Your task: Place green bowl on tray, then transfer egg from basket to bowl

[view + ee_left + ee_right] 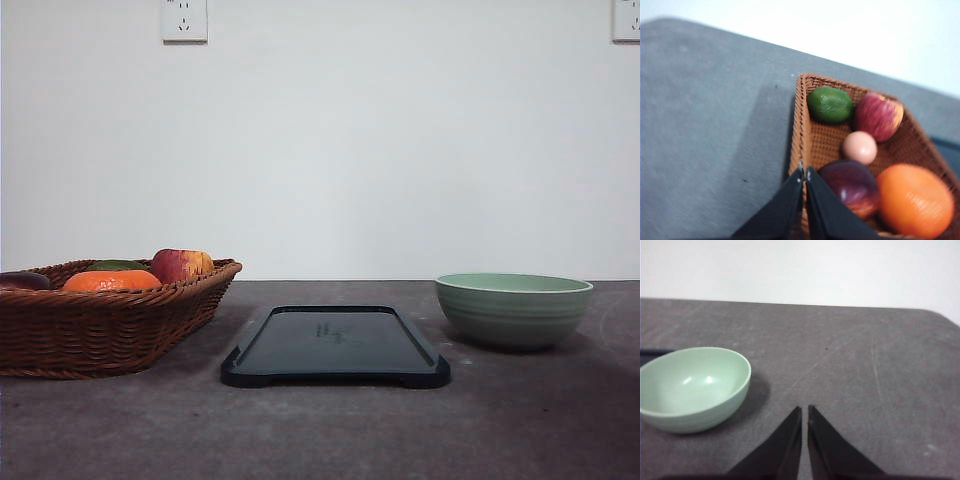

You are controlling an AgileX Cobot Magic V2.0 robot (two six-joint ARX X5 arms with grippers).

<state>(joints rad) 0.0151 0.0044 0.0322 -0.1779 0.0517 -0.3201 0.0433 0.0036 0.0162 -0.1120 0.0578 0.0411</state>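
Green bowl (pixel 513 310): on table (pixel 330 430), beside empty tray (pixel 335 345)
Egg (pixel 859 147): in basket (pixel 815 142) among fruit
Left pincer (pixel 804 172): clenched, empty, above basket rim
Right pincer (pixel 804 411): clenched, empty, near bowl

A dark grey table (pixel 330 430) with a mottled, faintly scratched top is carrying three things in a row across the front view. The wicker basket (pixel 100 325) is sitting at the left, the black tray (pixel 335 345) is lying flat on its small feet in the middle, and the green bowl (pixel 513 310) is standing upright at the right (on the bare tabletop, apart from the tray). The table's far edge is meeting a plain white wall (pixel 400 150).
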